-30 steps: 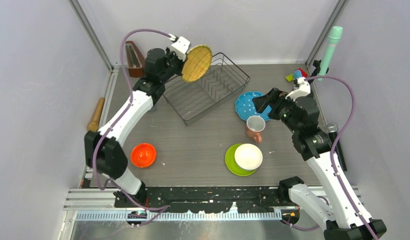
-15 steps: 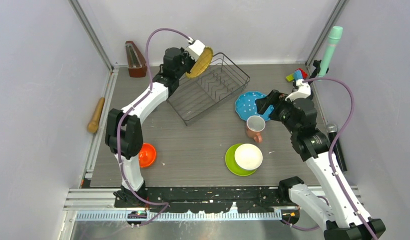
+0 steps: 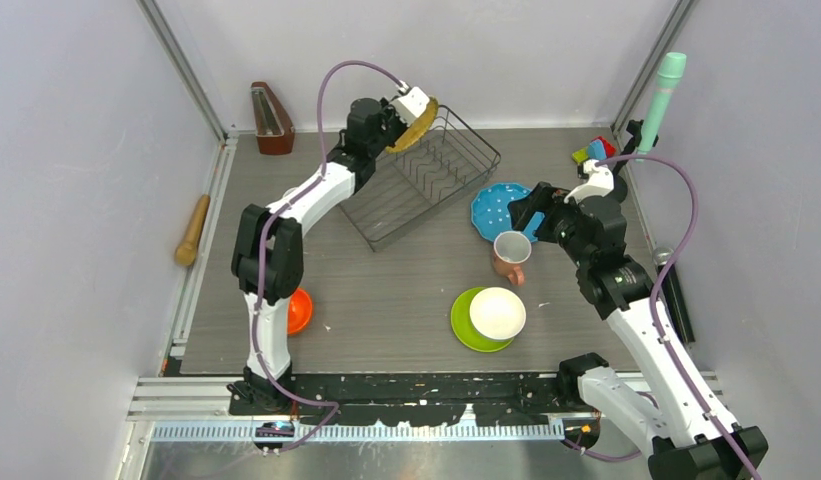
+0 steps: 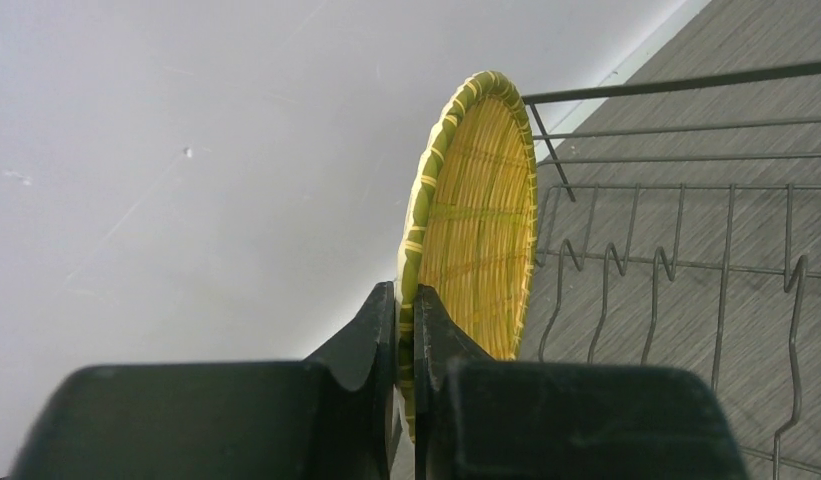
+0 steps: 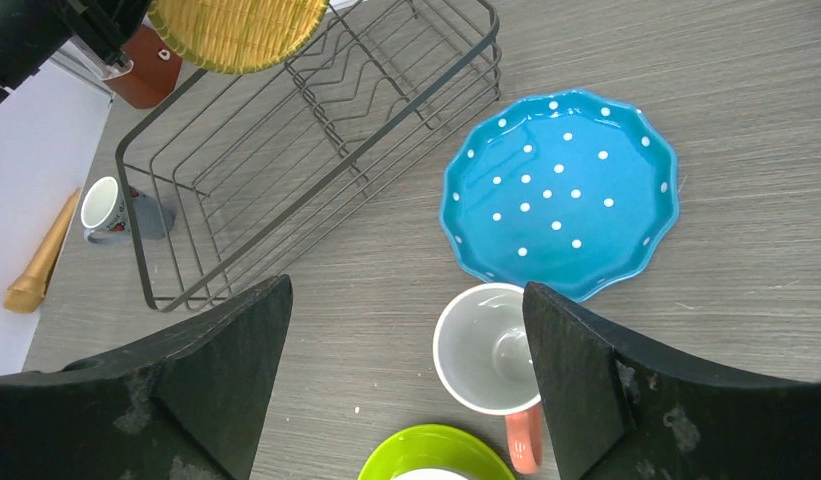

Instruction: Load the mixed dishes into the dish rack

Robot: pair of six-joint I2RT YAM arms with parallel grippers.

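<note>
Flanking dish rack: metronome, grey-blue mug, teal-blue plate.

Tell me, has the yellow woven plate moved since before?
Yes. The yellow woven plate moved right, away from the wooden metronome, toward the far corner of the dish rack.

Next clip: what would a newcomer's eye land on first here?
First, the round yellow woven plate, pinched on edge in the shut left gripper and held above the far end of the dish rack. Next, the white-dotted teal-blue plate lying flat to the right of the rack, with the salmon-pink mug beside it and the open right gripper facing both.
</note>
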